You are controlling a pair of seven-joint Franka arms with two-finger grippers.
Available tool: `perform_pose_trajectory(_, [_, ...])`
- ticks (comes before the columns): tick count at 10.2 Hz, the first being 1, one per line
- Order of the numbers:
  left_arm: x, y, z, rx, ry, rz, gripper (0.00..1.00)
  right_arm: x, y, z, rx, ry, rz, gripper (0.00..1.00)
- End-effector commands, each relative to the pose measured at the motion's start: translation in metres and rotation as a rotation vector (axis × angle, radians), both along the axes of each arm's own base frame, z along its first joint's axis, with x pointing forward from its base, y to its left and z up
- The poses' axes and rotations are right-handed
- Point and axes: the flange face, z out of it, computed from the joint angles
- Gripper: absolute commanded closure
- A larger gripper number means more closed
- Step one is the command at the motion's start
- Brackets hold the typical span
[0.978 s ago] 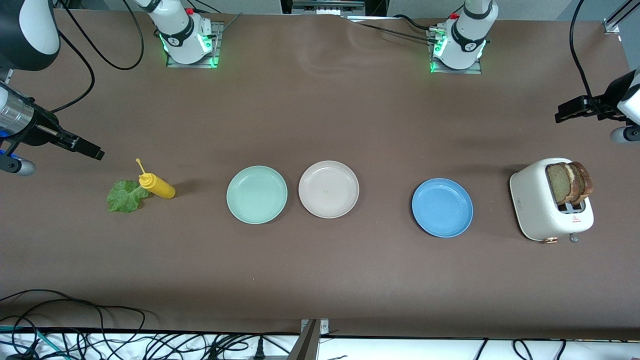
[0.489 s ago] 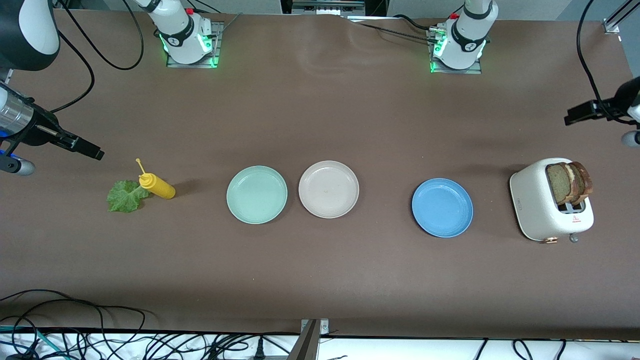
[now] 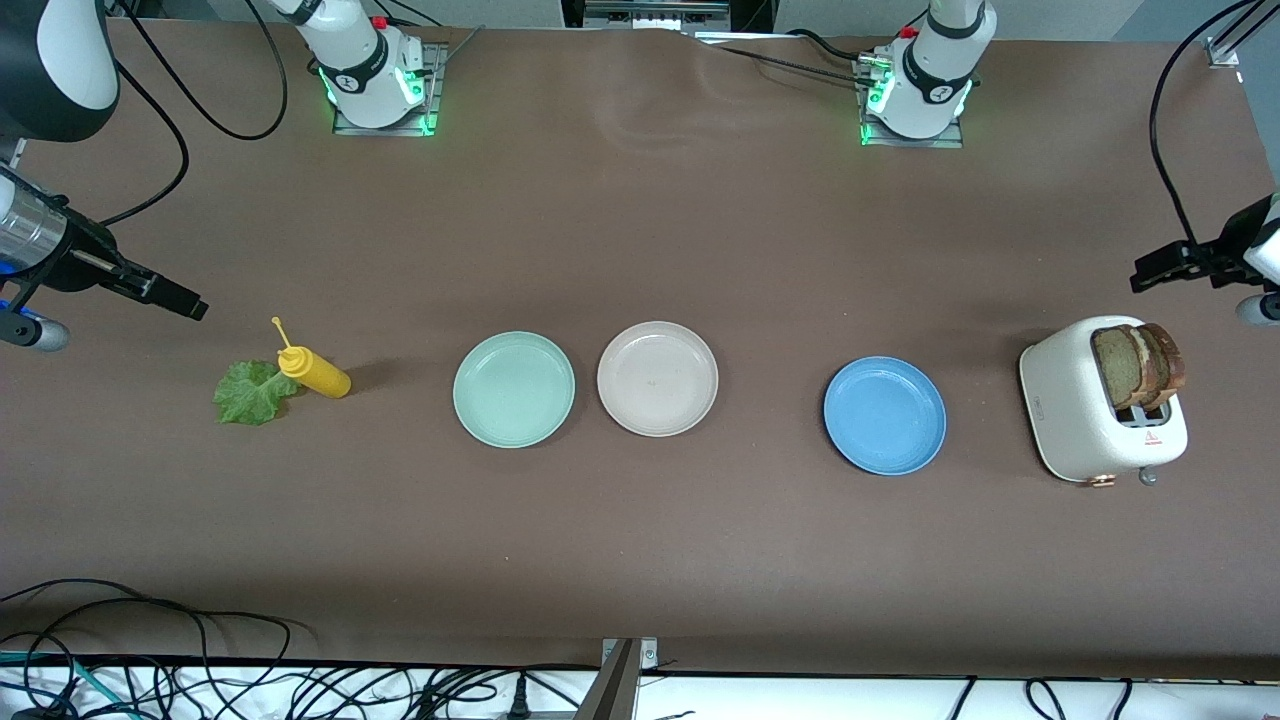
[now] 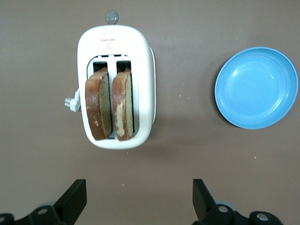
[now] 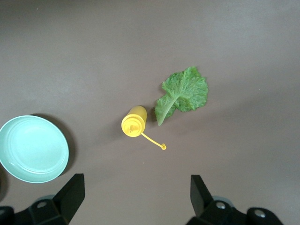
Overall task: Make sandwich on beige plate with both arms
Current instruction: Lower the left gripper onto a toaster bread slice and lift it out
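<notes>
the left gripper (image 4: 136,201), spread wide and empty, hangs over bare table just beside the toaster (image 3: 1085,420), where both bread slices (image 4: 111,104) stand on edge, probably parallel to its fingers, while the beige plate (image 3: 657,378) sits mid-table and the right gripper (image 5: 133,199) waits spread wide near the lettuce (image 5: 183,93).

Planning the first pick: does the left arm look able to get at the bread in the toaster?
Probably yes: the open left pincer hangs by the toaster, and both bread slices stand up from the slots, uncovered.

I'm holding L gripper (image 4: 137,204) up at L arm's table end, jaws spread wide; R gripper (image 5: 135,201) hanging at R arm's end, likewise spread.
</notes>
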Motion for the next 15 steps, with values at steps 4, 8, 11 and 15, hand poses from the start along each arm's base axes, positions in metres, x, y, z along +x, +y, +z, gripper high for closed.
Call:
perform_pose_trajectory(4, [-0.003,0.007,-0.069,0.022,-0.040,-0.034,0.00,0.002,-0.003,0.003,0.012,0.005,-0.009,0.00])
perform_pose_trajectory(8, [0.003,0.018,-0.107,0.030,-0.069,-0.026,0.00,0.000,-0.012,0.004,0.012,0.003,-0.003,0.00])
perform_pose_trajectory(11, [0.008,0.020,-0.124,0.027,-0.069,-0.021,0.00,0.000,-0.012,0.004,0.012,0.003,-0.003,0.00])
perform_pose_trajectory(15, [0.007,0.023,-0.121,0.027,-0.070,-0.055,0.72,0.000,-0.012,0.004,0.012,0.003,-0.001,0.00])
